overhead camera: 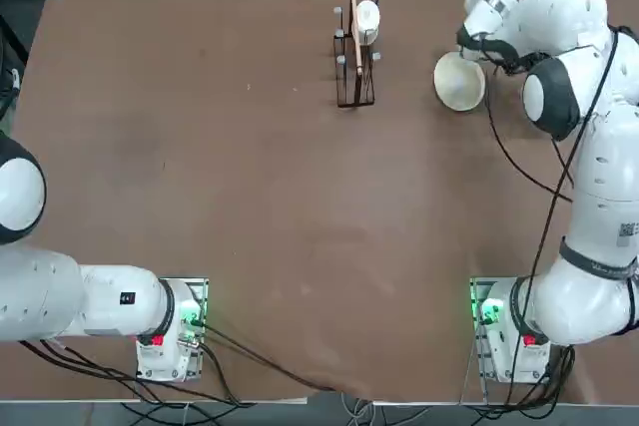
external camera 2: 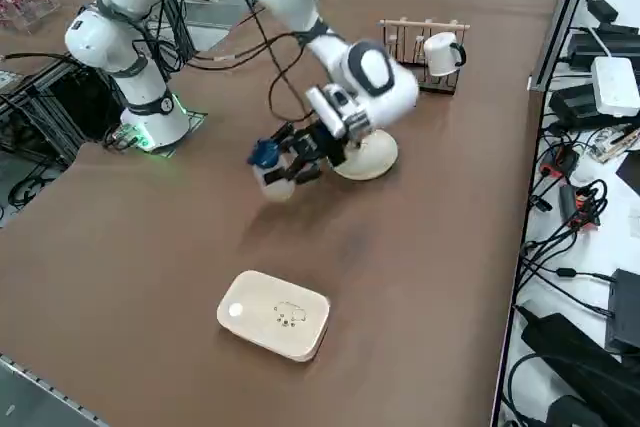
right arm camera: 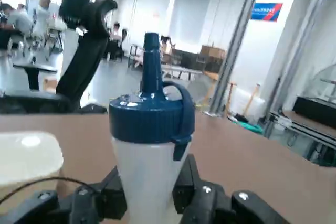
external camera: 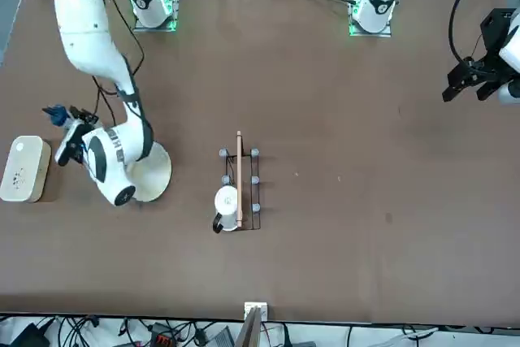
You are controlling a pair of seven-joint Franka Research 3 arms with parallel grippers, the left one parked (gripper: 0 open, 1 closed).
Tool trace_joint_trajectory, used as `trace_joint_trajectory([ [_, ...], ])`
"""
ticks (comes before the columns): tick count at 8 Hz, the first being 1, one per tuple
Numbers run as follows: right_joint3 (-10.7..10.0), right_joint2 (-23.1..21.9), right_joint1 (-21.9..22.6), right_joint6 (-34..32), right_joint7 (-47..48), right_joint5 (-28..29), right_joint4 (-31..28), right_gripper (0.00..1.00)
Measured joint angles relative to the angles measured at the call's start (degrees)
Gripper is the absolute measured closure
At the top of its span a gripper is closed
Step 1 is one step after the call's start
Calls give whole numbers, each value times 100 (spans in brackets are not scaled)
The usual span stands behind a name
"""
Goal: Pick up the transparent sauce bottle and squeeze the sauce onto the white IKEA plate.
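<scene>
Right tool (external camera 2: 283, 169) clamped on transparent sauce bottle (right arm camera: 148, 156)
Bottle upright, blue cap up, held off bench (external camera 2: 420, 277) just beside white IKEA plate (external camera 2: 372, 156); white box (external camera 2: 274, 313) nearby

Your right pincer (external camera 2: 285, 169) hangs above the surface (external camera 2: 420, 277), clamped on the transparent sauce bottle (external camera 2: 268, 169). Just behind it, under the wrist, lies the white IKEA plate (external camera 2: 372, 157), low and flat, with nothing standing on it. Farther beyond the plate stands a wire rack (external camera 2: 425, 47) carrying a cup, the tallest obstacle. On the pincer's opposite side, well apart, a white box (external camera 2: 275, 314) sits on the surface. Between box and pincer you have bare surface, as you do across the middle.
</scene>
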Motion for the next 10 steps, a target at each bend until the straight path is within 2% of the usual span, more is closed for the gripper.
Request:
trace_joint_trajectory([
  [2,-600,-109,-67,1015,382,-592,-947,60],
  [3,-829,-214,-87,1402,657,-835,-1456,60],
  [4,-959,-305,-108,1673,967,-970,-1869,60],
  [6,-986,-364,-112,1915,1498,-1015,-2322,60],
  [10,-953,-371,-70,2168,2201,-1017,-2588,59],
])
